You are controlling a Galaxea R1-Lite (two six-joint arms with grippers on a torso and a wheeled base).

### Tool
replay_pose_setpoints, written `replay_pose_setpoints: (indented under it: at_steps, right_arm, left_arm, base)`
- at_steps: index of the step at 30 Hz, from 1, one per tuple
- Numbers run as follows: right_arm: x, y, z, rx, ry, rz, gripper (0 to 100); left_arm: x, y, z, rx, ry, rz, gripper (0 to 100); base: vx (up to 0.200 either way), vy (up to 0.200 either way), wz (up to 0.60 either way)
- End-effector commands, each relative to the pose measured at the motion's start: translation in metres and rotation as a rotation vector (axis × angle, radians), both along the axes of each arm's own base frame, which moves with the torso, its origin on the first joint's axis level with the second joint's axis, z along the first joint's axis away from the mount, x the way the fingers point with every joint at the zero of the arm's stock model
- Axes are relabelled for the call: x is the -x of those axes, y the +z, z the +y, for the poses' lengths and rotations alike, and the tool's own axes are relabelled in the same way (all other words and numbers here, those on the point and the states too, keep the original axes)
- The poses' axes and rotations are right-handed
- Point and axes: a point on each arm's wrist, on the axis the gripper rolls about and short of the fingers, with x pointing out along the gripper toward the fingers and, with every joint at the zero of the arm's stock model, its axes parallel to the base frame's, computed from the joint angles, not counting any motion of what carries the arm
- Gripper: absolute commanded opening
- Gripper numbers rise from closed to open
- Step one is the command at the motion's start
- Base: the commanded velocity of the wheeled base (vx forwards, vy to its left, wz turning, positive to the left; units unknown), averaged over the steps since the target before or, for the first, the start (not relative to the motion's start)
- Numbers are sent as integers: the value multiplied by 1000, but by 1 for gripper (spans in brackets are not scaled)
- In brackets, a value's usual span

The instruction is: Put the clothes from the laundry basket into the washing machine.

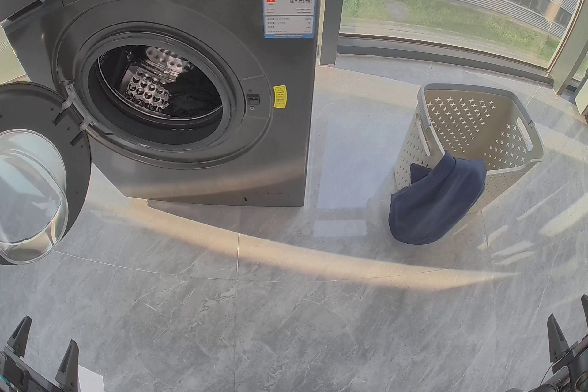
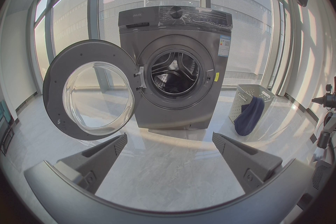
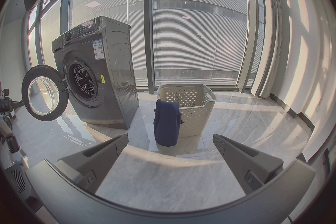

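Both the left gripper and the right gripper hang above the tiled floor, fingers spread wide, holding nothing. Straight ahead of the left gripper stands the washing machine, its round door swung fully open. Ahead of the right gripper, well apart from it, stands the laundry basket, beside the machine. One dark blue garment drapes over the basket's near rim, hanging down its outer wall.
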Motion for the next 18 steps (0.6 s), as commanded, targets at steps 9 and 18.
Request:
replay_pose_setpoints:
  at_steps: [9, 18]
  right_arm:
    - [-1, -5, 0, 0, -1, 12, 100]
    - [-1, -5, 0, 0, -1, 12, 100]
  left_arm:
    - [-1, -5, 0, 10, 1, 8, 100]
    - [-1, -5, 0, -2, -2, 8, 100]
  base:
    - [0, -111, 0]
    - [0, -156, 0]
